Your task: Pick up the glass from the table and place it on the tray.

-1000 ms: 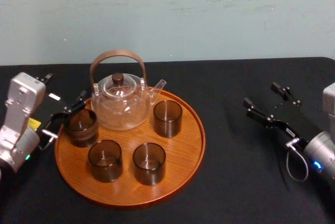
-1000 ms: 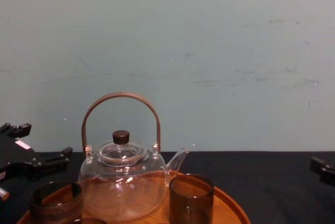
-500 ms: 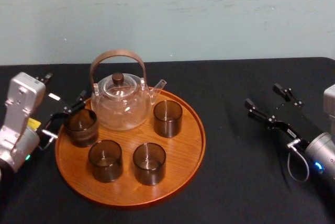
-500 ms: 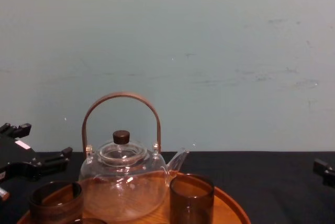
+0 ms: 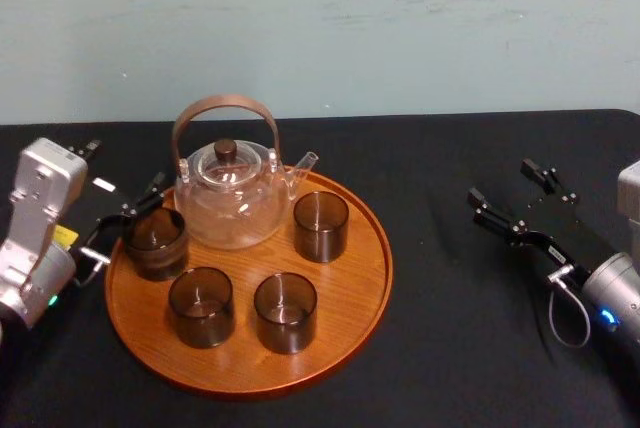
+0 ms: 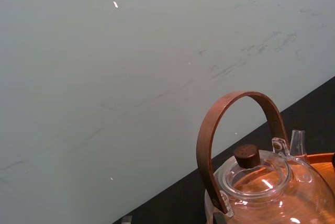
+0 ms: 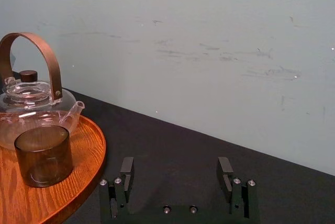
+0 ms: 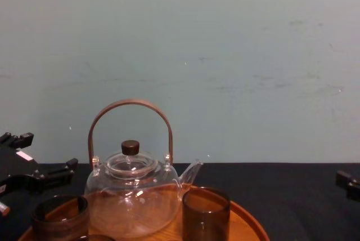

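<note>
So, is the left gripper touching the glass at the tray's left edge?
Cannot tell. In the head view the left gripper sits tight beside the glass on the tray, dark on dark, showing neither gap nor contact.

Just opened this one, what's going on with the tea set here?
Four dark glasses stand on the tray in front of the teapot. The left end effector is open at the tray's left rim, next to the leftmost glass, apparently not gripping it. The right end effector is open over the black table to the right, holding nothing.
</note>
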`<state>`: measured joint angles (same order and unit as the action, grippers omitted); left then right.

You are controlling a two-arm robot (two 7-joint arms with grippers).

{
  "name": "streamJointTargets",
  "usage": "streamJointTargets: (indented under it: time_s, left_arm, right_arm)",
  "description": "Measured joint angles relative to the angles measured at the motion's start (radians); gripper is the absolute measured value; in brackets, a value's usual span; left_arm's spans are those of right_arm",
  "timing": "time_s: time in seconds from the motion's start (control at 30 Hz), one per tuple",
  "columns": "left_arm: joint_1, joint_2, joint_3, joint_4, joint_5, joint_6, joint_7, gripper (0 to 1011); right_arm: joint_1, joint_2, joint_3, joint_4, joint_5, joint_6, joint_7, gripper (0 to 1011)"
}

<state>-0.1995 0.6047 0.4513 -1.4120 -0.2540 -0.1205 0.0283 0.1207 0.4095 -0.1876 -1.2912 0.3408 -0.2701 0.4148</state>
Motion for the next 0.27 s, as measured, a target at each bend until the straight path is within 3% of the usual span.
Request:
streamJointTargets:
  time_s: [0.27]
  left_arm:
    - [0.000,0.000,0.000,0.000,0.000,0.000,0.000,1001]
  right_arm:
    - [0.000,0.000,0.000,0.000,0.000,0.000,0.001,1002]
